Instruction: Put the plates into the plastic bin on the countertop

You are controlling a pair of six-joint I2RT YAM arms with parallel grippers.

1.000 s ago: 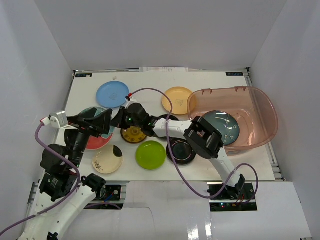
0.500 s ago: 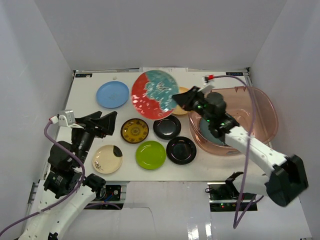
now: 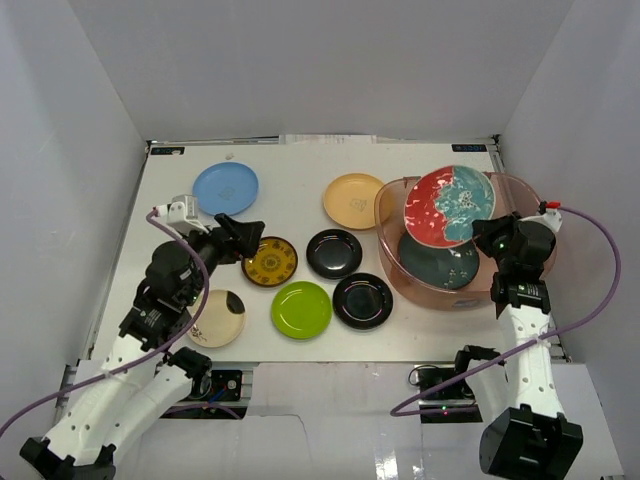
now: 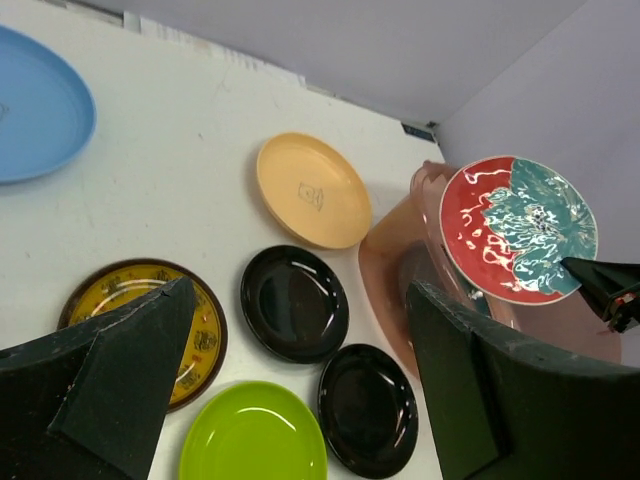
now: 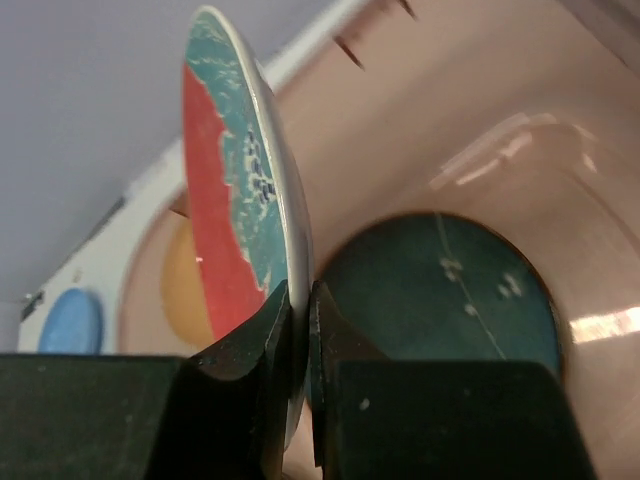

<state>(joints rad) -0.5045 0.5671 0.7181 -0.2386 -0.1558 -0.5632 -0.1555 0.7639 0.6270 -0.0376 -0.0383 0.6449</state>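
the right gripper [image 3: 487,238] pinches the red-and-teal plate [image 3: 448,205] by its rim, on edge above the plastic bin [image 3: 535,225] at the countertop's [image 3: 300,195] 3 o'clock side, over a dark teal plate [image 3: 440,265] lying inside. this looks like the drop-off step: the next move calls for lowering it, tilting it flat and letting go. the left gripper [image 3: 243,240] hangs wide open near 9 o'clock, holding nothing.

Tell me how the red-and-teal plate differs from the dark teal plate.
The red-and-teal plate is tilted on edge above the plastic bin; the dark teal plate lies flat on its floor. The right gripper pinches the red-and-teal plate's rim in its jaws; nothing holds the dark teal plate. The first is two-coloured, the second dark teal with a small flower pattern. Both are round.
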